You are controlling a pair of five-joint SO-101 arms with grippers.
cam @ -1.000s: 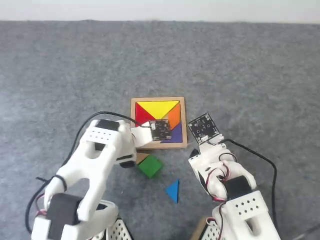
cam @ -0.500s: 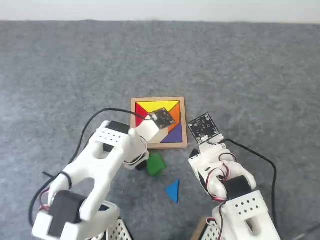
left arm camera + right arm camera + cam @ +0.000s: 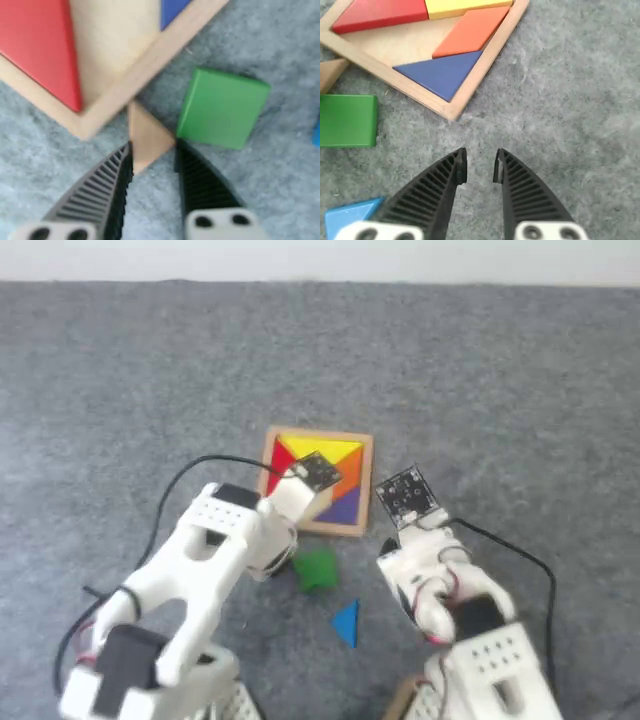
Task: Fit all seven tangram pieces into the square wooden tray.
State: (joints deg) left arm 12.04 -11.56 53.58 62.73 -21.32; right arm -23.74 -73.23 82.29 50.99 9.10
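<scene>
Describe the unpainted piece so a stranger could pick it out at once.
Find the square wooden tray on the grey carpet and go to its corner nearest the red triangle. Just outside that corner, beside the green square, lies the wood piece, between the fingers of the left gripper. It is bare and tan; its neighbours are painted.

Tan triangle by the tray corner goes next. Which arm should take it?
Left. The left gripper sits at the tan triangle beside the tray; the right gripper hangs open over bare carpet, farther off.
</scene>
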